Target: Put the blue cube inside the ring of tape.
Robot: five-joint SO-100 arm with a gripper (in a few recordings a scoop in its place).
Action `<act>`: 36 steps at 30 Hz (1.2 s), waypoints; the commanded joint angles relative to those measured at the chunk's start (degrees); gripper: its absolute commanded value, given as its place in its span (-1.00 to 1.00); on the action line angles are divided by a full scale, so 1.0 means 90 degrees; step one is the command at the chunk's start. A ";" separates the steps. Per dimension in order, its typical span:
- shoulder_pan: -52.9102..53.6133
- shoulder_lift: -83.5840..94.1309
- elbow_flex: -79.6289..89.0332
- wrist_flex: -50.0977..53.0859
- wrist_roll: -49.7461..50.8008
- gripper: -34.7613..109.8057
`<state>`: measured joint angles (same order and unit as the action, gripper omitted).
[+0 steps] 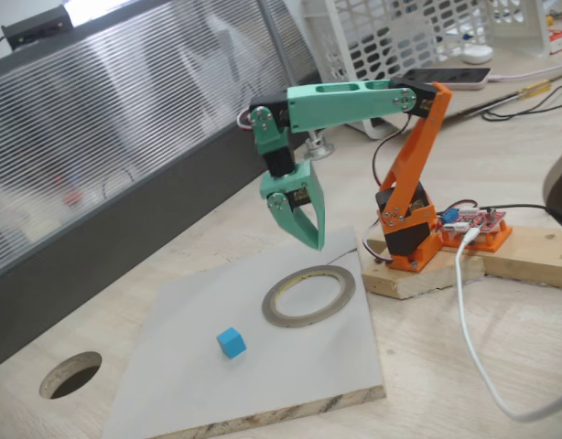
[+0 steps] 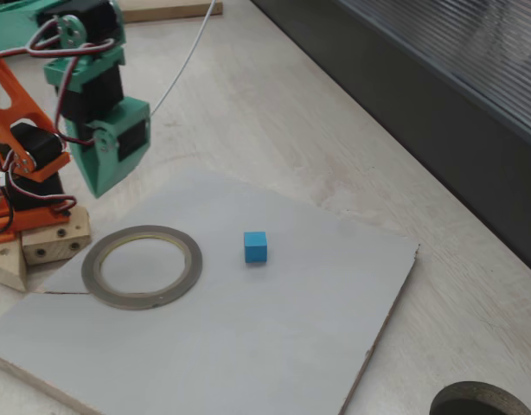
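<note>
The blue cube (image 1: 231, 342) (image 2: 255, 246) sits on a grey board (image 1: 290, 384) (image 2: 248, 346), apart from everything else. The ring of tape (image 1: 268, 304) (image 2: 195, 264) lies flat on the same board a short way from the cube, and its opening holds nothing. My green gripper (image 1: 314, 243) (image 2: 99, 188) hangs in the air above the ring's far edge, pointing down. Its jaws look shut with nothing between them. It touches neither the ring nor the cube.
The orange arm base (image 1: 414, 238) is bolted to wooden blocks (image 1: 418, 279) (image 2: 41, 246) beside the board. A round hole (image 1: 70, 375) (image 2: 482, 402) is cut in the table. A white cable (image 1: 473, 338) trails past the base. A dark panel (image 1: 98, 265) borders the table.
</note>
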<state>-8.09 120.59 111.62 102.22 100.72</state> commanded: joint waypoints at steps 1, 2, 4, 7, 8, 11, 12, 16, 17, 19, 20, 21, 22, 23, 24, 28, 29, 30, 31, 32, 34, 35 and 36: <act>-0.0234 -0.0010 -0.0156 0.0020 0.0039 -0.52; -0.0234 -0.0020 -0.0156 0.0020 0.0010 -0.52; -0.0234 -0.0020 -0.0234 0.0020 0.0000 -0.52; -0.0244 -0.0303 -0.0488 0.0010 -0.0010 -0.52; -0.0254 -0.0498 -0.0625 0.0010 -0.0010 -0.52; -0.0264 -0.1162 -0.1162 0.0010 -0.0010 -0.52; -0.0264 -0.1367 -0.1377 0.0010 -0.0010 -0.52; -0.0371 -0.2031 -0.2197 0.0010 -0.0010 -0.52; -0.0498 -0.2187 -0.2363 0.0010 -0.0010 -0.52; -0.0781 -0.2480 -0.2637 0.0020 0.0029 -0.52; -0.0898 -0.2627 -0.2754 0.0020 0.0029 -0.52; -0.0986 -0.2764 -0.2861 0.0020 0.0029 -0.52; -0.1055 -0.2900 -0.2979 0.0020 0.0039 -0.52; -0.1084 -0.3037 -0.3086 0.0020 0.0039 -0.52; -0.1113 -0.3154 -0.3203 0.0020 0.0039 -0.52; -0.1123 -0.3613 -0.3779 0.0020 0.0000 -0.52; -0.1123 -0.3730 -0.3926 0.0010 -0.0010 -0.52; -0.1123 -0.3867 -0.4082 0.0010 -0.0010 -0.52; -0.1133 -0.4004 -0.4229 0.0010 -0.0010 -0.52; -0.1133 -0.4150 -0.4375 0.0010 -0.0010 -0.52; -0.1133 -0.4395 -0.4639 0.0010 -0.0010 -0.52; -0.1133 -0.4512 -0.4756 0.0010 -0.0010 -0.52; -0.1133 -0.4629 -0.4873 0.0010 -0.0020 -0.52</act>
<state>-17.40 80.16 71.28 102.22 100.28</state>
